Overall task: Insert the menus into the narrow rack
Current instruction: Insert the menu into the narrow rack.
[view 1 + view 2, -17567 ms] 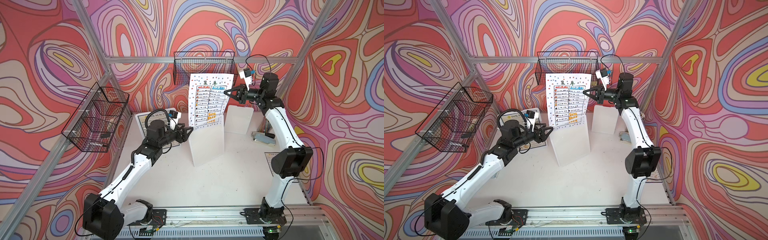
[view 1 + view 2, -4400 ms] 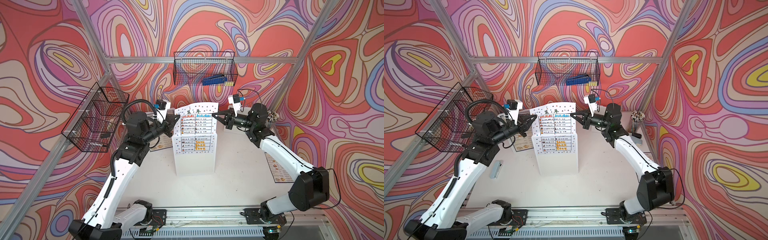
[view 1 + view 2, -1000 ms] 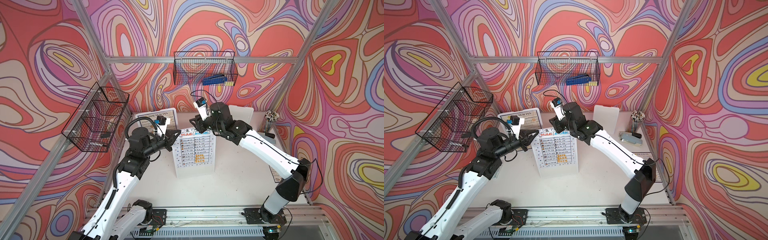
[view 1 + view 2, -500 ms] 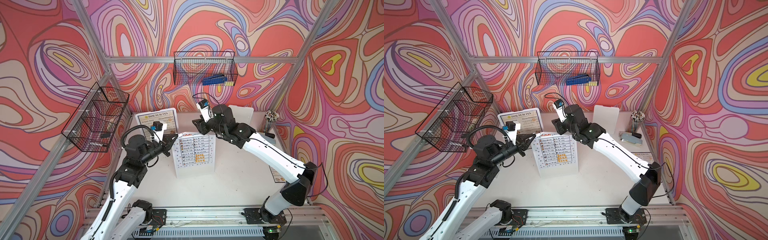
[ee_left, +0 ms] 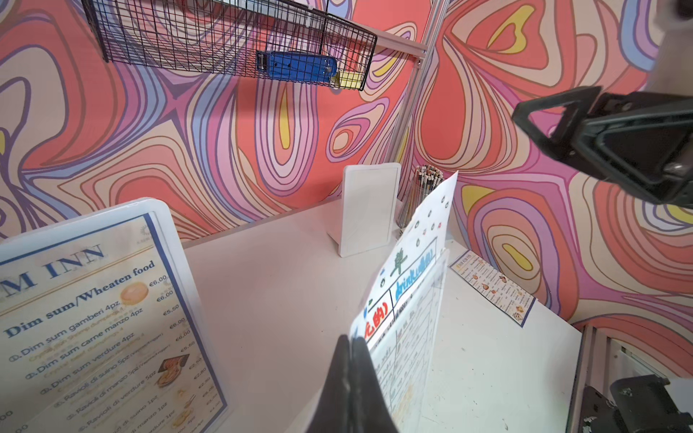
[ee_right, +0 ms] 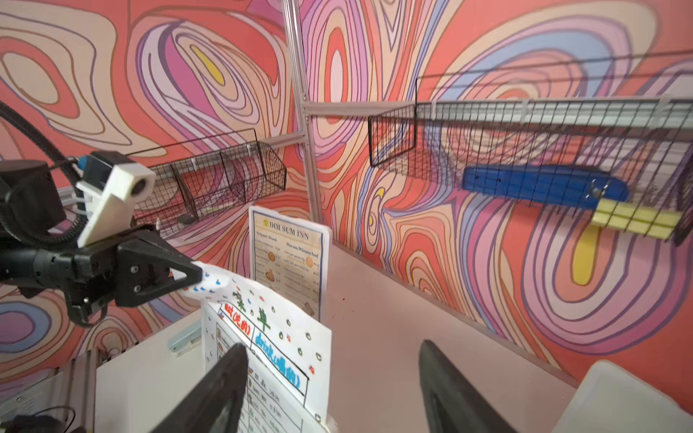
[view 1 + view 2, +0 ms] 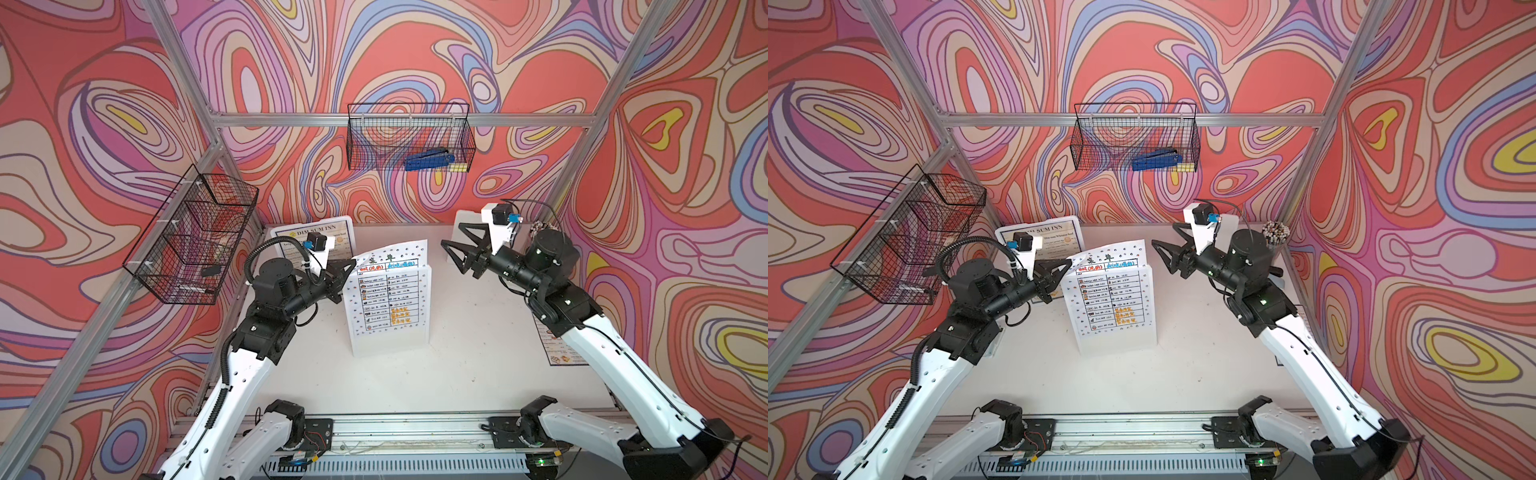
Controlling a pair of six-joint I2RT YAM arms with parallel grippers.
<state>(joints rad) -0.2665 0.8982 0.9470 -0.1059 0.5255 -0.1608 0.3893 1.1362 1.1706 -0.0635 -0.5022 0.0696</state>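
right gripper (image 7: 452, 235) has backed off the white menu (image 7: 388, 291) to the right. Its fingers are spread wide and hold nothing. left gripper (image 7: 353, 262) is pinched tight on the sheet's top-left corner, which bends toward it.

- white menu stands upright in the clear rack (image 7: 390, 345) mid-table, top strip above the rim.
- Far left: second stand (image 5: 165, 210) holds the DIM SUM INN menu (image 7: 316, 230).
- Far right: white stand (image 5: 369, 210), with the cup of sticks (image 7: 1276, 232) in the corner.
- small menu (image 5: 493, 286) lies flat at the table's (image 7: 415, 386) right edge.
- back-wall wire basket (image 7: 374, 137): blue tool (image 7: 428, 160) and yellow block (image 7: 457, 167).
- left-wall wire basket (image 7: 191, 245), divided, has a dark item (image 7: 210, 271) in it.

Tabletop is white, walls (image 7: 415, 62) swirl-patterned, on an aluminium frame (image 7: 291, 119).
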